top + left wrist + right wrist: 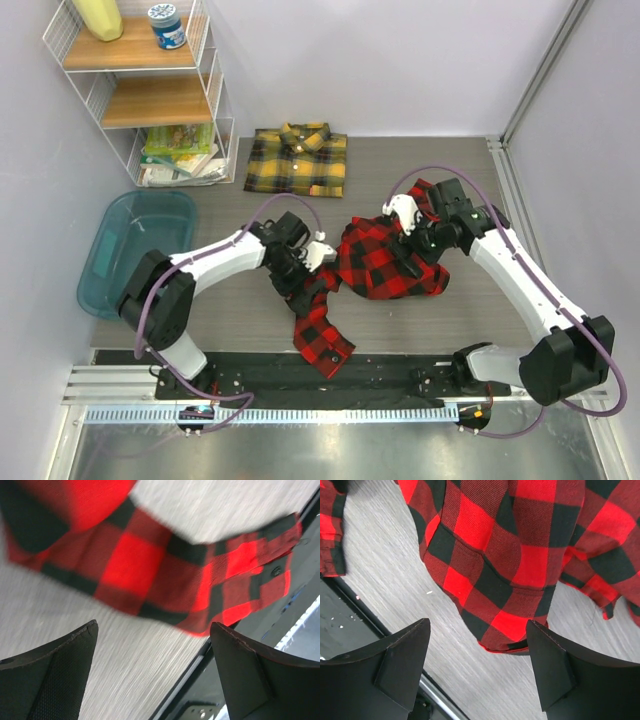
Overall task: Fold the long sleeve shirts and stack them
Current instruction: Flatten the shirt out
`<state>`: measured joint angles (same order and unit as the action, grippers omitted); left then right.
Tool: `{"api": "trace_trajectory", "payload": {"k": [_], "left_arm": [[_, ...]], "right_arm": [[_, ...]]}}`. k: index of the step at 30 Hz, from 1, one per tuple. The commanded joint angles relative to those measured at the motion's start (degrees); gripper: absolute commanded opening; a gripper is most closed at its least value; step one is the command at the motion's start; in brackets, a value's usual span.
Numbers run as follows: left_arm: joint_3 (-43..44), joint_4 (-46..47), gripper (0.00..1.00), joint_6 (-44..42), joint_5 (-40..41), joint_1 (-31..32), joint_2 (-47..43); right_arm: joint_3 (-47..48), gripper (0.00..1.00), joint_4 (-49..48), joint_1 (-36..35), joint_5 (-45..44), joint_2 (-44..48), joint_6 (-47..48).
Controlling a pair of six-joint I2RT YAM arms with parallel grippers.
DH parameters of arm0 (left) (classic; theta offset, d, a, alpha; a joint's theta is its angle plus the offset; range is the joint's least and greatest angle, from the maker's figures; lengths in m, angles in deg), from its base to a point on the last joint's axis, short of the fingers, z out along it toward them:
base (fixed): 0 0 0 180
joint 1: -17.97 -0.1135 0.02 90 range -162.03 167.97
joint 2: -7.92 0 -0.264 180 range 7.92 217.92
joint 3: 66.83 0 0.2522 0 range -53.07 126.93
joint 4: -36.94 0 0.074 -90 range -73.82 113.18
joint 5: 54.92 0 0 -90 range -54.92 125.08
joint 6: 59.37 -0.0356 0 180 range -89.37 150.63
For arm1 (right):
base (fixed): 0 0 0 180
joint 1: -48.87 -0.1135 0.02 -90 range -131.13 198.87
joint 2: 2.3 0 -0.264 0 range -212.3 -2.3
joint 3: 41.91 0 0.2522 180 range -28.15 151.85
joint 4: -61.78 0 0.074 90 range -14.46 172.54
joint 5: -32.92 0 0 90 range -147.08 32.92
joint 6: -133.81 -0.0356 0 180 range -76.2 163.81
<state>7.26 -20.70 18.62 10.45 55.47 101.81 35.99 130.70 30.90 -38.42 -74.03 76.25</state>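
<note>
Lettering on the jar [166, 27], which stands on top of the wire shelf [205, 85], is too small to read. Shirts are two.

The yellow-and-black shirt [299, 162] lies folded at the far side of the table [450, 165]. Its collar points to the far wall and its long side runs left to right.

The red-and-black shirt [385, 260] lies crumpled in the middle, between the two arms. One sleeve [322, 338] runs slanted from the body toward the near edge.

The left gripper [154, 630] is just at the left edge of this shirt, fingers apart, with nothing between them. The right gripper [479, 627] is over its far right part, fingers also spread and holding nothing. One blue tub [130, 250] stands at the left.
</note>
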Motion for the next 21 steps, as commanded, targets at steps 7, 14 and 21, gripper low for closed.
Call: {"api": "trace_trajectory", "payload": {"k": [7, 14, 21], "left_arm": [[0.2, 11.1, 0.49, 3.5, 7.1, 9.6, 4.0], [18.7, -10.5, 0.0, -0.6, -21.1, 5.2, -7.0], [42.6, -5.4, 0.0, 15.5, -33.5, 5.7, -8.0]], "right_arm": [[2.8, 0.85, -5.1, 3.6, 1.5, 2.0, -2.8], [4.9, 0.89, -6.7, 11.5, 8.7, 7.8, -1.8], [-3.0, 0.96, -21.6, 11.4, 20.5, 19.7, -4.8]]}}
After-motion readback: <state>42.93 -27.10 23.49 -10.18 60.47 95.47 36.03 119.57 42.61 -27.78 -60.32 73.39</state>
